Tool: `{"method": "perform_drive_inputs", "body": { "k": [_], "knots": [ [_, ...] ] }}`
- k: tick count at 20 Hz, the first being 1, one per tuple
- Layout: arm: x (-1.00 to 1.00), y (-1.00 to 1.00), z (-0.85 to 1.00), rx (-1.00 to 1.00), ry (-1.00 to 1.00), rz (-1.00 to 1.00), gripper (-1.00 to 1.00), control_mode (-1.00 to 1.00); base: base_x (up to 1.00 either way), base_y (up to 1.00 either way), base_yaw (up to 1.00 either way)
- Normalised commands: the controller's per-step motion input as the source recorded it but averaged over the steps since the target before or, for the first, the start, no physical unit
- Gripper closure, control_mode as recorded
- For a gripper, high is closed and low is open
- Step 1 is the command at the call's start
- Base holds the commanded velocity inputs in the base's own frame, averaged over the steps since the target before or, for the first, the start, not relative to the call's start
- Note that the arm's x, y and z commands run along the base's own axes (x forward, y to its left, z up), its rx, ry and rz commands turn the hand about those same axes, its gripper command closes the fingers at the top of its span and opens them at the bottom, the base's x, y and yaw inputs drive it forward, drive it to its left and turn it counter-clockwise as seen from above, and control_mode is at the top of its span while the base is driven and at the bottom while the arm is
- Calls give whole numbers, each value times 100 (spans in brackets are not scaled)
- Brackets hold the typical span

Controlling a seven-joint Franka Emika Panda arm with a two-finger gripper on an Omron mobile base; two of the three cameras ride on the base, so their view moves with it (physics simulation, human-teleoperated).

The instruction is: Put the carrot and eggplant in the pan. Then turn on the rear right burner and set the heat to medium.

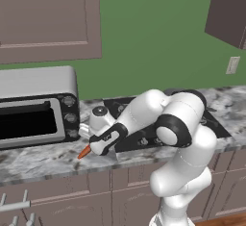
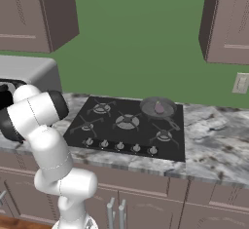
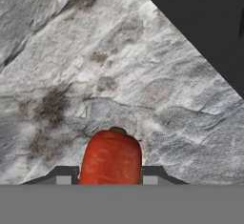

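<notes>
The orange carrot (image 1: 84,152) lies low over the marble counter (image 1: 43,160), left of the stove. My gripper (image 1: 92,148) reaches down onto it from the right. In the hand view the carrot (image 3: 112,154) sits squeezed between the two dark fingertips (image 3: 64,174), so the gripper (image 3: 108,175) is shut on it. The pale purple eggplant (image 2: 159,108) rests inside the dark pan (image 2: 146,107) on the rear right burner.
A silver toaster oven (image 1: 33,107) stands on the counter just left of the gripper. The black stove (image 2: 126,123) has a row of knobs (image 2: 120,146) along its front edge. Its dark corner (image 3: 205,23) shows in the hand view. Cabinets hang overhead.
</notes>
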Motion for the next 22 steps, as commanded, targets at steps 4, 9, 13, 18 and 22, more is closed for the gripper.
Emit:
{"method": "perform_drive_inputs", "body": {
  "k": [4,9,13,18,22],
  "knots": [
    [0,-11,19,2,0,0,100,-100,0,0,0],
    [0,-28,47,6,0,0,100,-100,0,0,0],
    [4,-42,52,5,0,0,100,-100,0,0,0],
    [26,-60,37,1,0,3,100,-100,0,0,0],
    [47,-57,49,0,0,7,100,-100,0,0,0]
  ]
}}
